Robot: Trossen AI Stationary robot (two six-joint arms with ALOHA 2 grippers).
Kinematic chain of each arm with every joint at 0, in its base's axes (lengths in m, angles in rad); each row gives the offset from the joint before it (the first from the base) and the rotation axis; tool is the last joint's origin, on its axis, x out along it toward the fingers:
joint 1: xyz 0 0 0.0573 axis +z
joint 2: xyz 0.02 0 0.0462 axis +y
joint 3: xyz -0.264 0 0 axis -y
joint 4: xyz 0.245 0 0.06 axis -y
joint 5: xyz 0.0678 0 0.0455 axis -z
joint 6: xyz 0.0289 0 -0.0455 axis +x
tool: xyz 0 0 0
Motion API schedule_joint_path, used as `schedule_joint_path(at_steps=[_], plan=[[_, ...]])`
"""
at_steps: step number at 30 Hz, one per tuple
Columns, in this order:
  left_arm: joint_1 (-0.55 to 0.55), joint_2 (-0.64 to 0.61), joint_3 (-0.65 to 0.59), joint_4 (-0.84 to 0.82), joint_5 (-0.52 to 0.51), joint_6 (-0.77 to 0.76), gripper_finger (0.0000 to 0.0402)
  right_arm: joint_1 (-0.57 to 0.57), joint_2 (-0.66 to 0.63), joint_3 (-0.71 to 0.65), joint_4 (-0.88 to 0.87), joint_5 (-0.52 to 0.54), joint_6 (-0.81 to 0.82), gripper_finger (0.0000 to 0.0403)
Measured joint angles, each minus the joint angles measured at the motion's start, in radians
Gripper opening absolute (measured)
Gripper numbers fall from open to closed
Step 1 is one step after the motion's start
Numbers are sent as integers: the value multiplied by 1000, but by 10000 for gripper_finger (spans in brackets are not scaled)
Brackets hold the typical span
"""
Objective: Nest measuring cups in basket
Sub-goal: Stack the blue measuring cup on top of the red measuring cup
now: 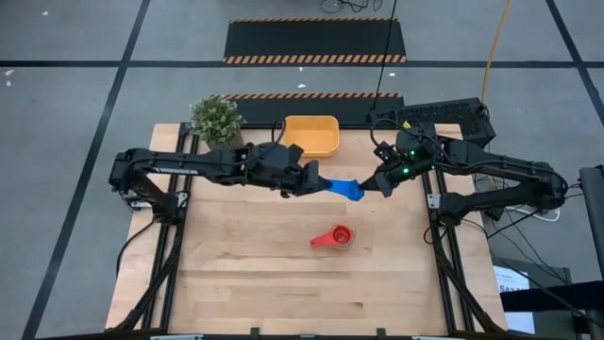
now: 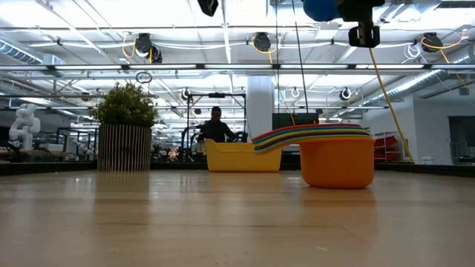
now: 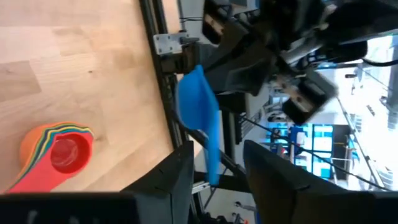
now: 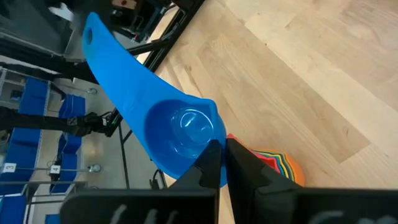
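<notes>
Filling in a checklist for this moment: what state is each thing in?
Blue cup: in the air, rim pinched by right claw, handle between the left claw's fingers.
Left claw: fingers apart, either side of the handle.
Nested cups: stacked on the table, red on top.
Basket: upright at the table's far edge.
Plant: upright.

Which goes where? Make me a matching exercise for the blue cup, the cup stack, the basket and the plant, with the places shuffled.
1 blue cup
2 cup stack
3 basket
4 plant

a far left corner of the table
b on bare wood, mid-table
c in the air, right claw shut on its bowl, left claw open around its handle
d far edge, beside the plant

Pairs: 1-c, 2-b, 3-d, 4-a
</notes>
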Motion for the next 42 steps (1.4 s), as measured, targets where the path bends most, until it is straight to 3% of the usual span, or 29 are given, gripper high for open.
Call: schedule_joint_path(at_steps=[9,14,23,34,42], plan=[[0,19,-2,23,0,12,77,0,0,0,3,0,-3,0],[-1,16,-2,31,-17,55,16,0,0,0,-1,5,-3,0],[-22,16,-2,49,-31,107,7,-1,0,0,7,2,-21,20],[-208,16,-67,60,-266,59,6,-2,-45,0,-98,-2,-7,151],[-343,16,-260,342,-484,-53,6,-2,-79,0,-123,1,-29,187]])
